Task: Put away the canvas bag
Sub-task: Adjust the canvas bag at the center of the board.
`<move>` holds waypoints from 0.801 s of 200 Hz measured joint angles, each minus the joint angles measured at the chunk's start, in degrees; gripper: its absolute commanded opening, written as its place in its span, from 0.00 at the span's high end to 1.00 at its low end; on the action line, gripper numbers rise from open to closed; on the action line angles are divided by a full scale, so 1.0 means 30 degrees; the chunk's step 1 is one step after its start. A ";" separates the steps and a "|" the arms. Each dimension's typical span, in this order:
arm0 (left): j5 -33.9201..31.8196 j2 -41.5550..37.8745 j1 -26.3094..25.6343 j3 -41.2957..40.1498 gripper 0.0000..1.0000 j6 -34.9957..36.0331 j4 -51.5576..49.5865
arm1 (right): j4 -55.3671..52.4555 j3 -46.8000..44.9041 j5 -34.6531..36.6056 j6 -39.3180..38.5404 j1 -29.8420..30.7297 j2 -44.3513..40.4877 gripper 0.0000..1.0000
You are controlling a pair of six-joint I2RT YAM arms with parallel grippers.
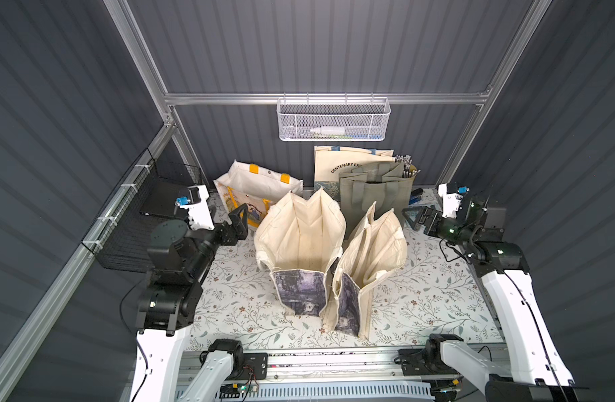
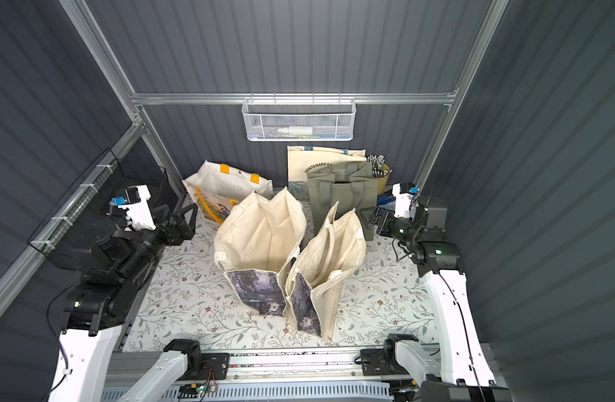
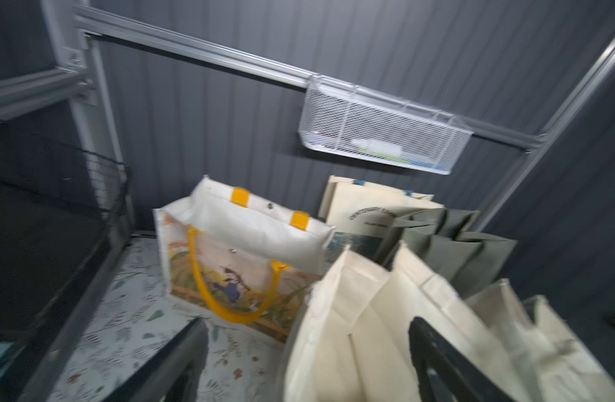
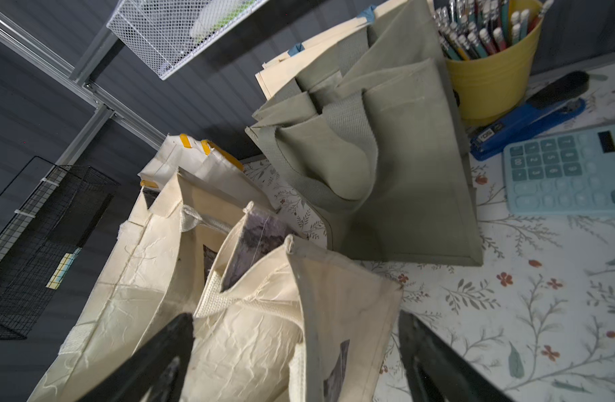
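Here, two cream canvas bags (image 1: pixel 299 236) (image 1: pixel 372 250) at worktop (image 1: pixel 229 306) middle, three other bags (image 1: pixel 260 184) (image 1: pixel 337 163) (image 1: pixel 375 195) along back edge, left pincer (image 1: pixel 240 217), right pincer (image 1: pixel 415 218) both apart.

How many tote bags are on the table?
5: wide cream bag and narrow cream bag together at centre; yellow-handled bag back left; olive bag back right; Centenary bag behind it. Others may hide.
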 measured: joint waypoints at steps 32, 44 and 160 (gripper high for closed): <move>0.4510 0.2659 -0.0146 0.1880 0.18 -0.1727 0.0495 | -0.1596 0.0678 0.0211 -0.0226 0.0007 -0.0364 0.19; 0.5275 0.3599 -0.0794 0.2200 0.19 -0.2047 0.0415 | -0.2157 0.0896 0.0568 -0.0401 0.0007 -0.0525 0.20; -0.3191 1.7588 -1.7806 1.7005 0.16 0.3636 -0.9143 | -0.5085 0.0969 0.2419 -0.1100 0.1333 -0.0984 0.31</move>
